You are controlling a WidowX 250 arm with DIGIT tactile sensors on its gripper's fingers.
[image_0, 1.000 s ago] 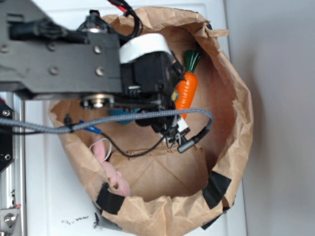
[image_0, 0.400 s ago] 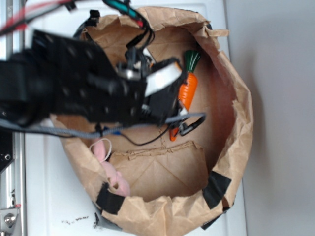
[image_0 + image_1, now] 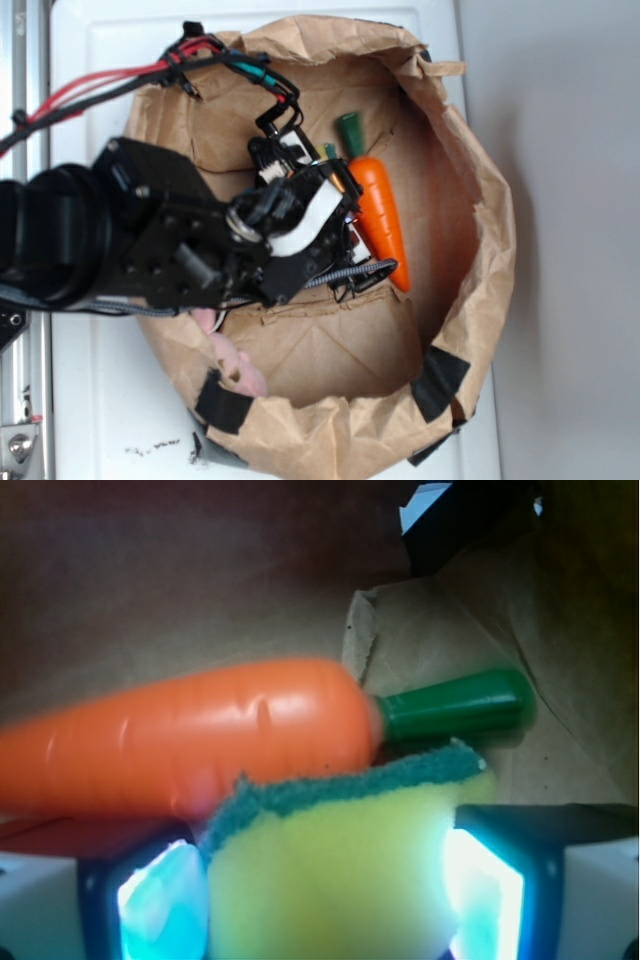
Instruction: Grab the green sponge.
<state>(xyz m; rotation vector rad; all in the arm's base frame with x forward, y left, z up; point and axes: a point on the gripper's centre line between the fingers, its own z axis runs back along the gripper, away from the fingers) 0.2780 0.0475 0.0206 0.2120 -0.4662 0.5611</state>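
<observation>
Wrist view gives us the clearest read, so we take it from left to right. At the lower left sits one of our fingers (image 3: 150, 905), its pad glowing pale blue-white and pressed against the left flank of the green sponge (image 3: 330, 870). The sponge fills the space between both fingers: yellow foam facing us, with its thin dark green scouring layer running along the far top edge. At the lower right the other finger meets the sponge's right flank, so our gripper (image 3: 320, 890) is closed around the sponge, fingers set about the sponge's width apart. Just beyond the sponge lies the toy carrot (image 3: 190, 740), orange body to the left and green stem pointing right, touching or nearly touching the scouring edge; we cannot tell which. Crumpled brown paper forms the backdrop.

From the exterior view, our black arm (image 3: 110, 240) reaches in from the left over the rim of the paper bag (image 3: 480, 200), which rests on a white surface (image 3: 100, 410). The wrist hides the sponge and fingers here. A pink soft toy (image 3: 235, 365) peeks out near the bag's left wall, below the arm. Right of the wrist lies the carrot, green stem toward the far side.
</observation>
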